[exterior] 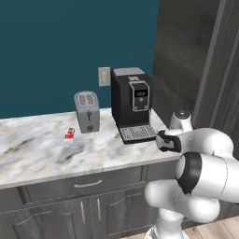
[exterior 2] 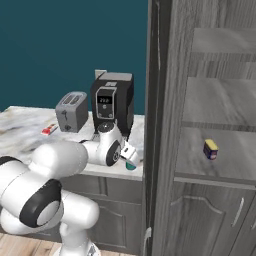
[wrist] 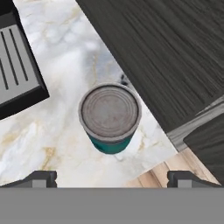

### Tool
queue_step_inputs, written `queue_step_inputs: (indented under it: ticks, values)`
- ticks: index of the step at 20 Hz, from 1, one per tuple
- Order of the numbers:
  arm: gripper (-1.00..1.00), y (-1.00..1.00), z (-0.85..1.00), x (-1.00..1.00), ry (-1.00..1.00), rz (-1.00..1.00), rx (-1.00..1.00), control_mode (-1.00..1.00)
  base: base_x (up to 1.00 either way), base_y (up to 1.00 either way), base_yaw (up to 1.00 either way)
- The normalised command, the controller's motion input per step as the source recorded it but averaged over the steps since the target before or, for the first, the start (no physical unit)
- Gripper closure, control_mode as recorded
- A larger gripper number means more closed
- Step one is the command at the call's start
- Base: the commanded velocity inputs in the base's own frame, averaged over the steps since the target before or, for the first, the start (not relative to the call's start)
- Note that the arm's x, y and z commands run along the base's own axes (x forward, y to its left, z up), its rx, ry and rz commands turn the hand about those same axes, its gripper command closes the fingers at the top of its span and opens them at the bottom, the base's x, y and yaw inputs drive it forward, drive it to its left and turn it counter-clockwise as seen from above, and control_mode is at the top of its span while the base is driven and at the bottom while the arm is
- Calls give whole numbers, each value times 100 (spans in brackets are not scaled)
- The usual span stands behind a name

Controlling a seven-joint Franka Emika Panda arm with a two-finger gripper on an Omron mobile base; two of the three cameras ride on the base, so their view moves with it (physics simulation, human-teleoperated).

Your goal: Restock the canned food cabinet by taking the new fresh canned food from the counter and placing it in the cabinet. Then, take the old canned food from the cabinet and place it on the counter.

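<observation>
1. We see the claw spread fully wide and holding nothing, its tips either side of the teal can below.
2. The teal can stands upright with a dull silvery ribbed lid, on the marble worktop near its corner beside the cabinet.
3. The arm reaches forward, hand turned downward.
4. From the right base camera we see the dark blue can, yellow-topped, on a cabinet shelf.

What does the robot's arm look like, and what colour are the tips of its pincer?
The arm is made of fat, rounded, glossy white segments, with dark black rings at the joints. A small white cap with a grey disc tops one joint. The pincer ends in two small dark grey, blocky fingertips. No cables show.
</observation>
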Motion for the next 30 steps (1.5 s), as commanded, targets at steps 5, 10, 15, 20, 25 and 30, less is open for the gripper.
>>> queue_step_inputs:
  ticks: [5,10,15,20,25,30]
  values:
    - [-100,0,-7,6,0,0,0,-100,0,0,0]
    - [-100,0,-4,9,0,0,0,-100,0,0,0]
    - [-100,0,-6,15,0,0,0,-100,0,0,0]
    - [-100,0,-10,12,0,0,-1,-100,0,0,0]
    - [-100,-5,-15,5,0,-1,-1,-100,0,0,0]
    - [-100,-5,-13,4,0,-2,0,-100,0,0,0]
